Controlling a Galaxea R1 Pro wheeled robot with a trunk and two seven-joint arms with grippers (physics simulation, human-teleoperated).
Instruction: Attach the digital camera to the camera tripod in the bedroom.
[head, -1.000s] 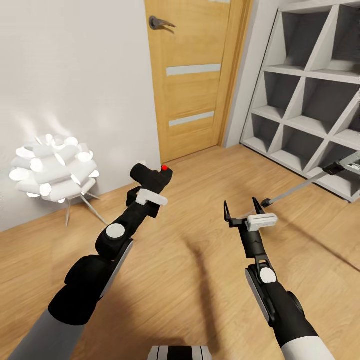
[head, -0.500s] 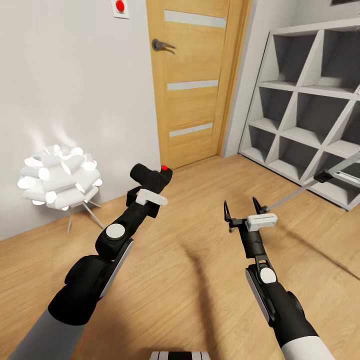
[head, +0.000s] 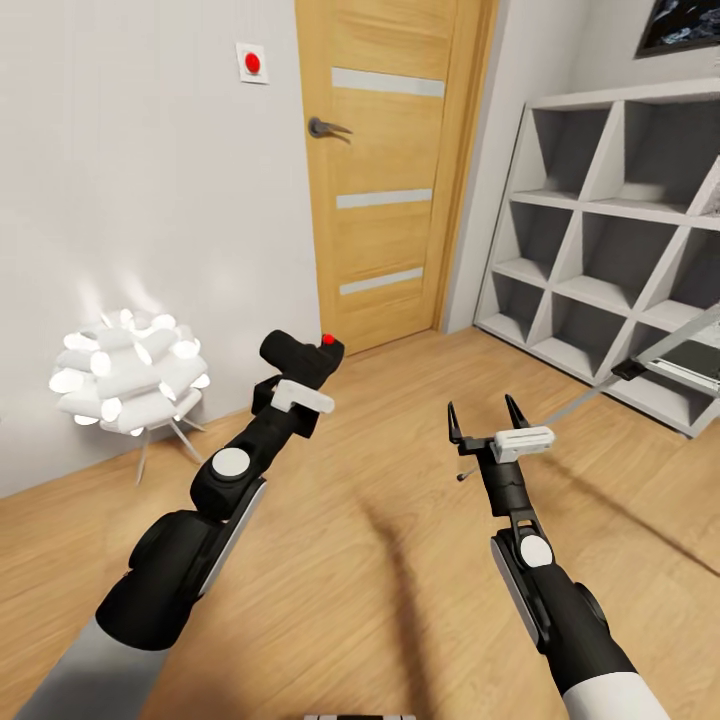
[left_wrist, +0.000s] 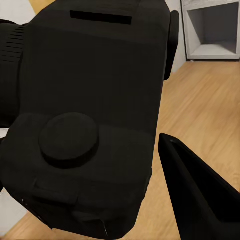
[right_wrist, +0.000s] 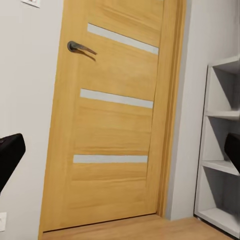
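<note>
My left gripper is shut on the digital camera, a matte black box with a small red button on top, held up above the wooden floor. The camera body looms close in the left wrist view, with one dark finger beside it. My right gripper is open and holds nothing, its fingers pointing toward the door. At the right edge, one silver leg of the camera tripod with a black joint slants down across the shelving; its head is out of view.
An oak door with frosted strips stands ahead, also the door in the right wrist view. Grey cube shelving lines the right wall. A glowing white lamp on thin legs sits at the left wall. Plank floor lies between.
The head view has tilted upward, so door, shelving, lamp and tripod leg sit lower in the picture. Both arms keep their pose and the camera stays gripped.
</note>
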